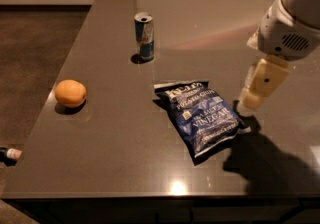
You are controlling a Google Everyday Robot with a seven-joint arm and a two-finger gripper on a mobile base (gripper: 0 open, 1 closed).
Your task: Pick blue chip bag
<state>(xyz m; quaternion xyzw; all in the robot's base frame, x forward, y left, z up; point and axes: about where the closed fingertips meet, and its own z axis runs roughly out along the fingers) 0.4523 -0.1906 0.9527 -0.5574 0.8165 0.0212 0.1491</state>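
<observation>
The blue chip bag (202,116) lies flat on the dark tabletop (115,133), right of centre, with white lettering that includes "VINEGAR". My gripper (249,101) hangs from the white arm (290,23) at the right. It points down and sits just off the bag's right edge, well above the table. It holds nothing that I can see.
A slim blue-and-silver drink can (144,36) stands upright behind the bag. A round orange fruit (70,93) sits near the table's left edge. A small object (10,154) lies on the floor at the lower left. Carpeted floor lies left of the table.
</observation>
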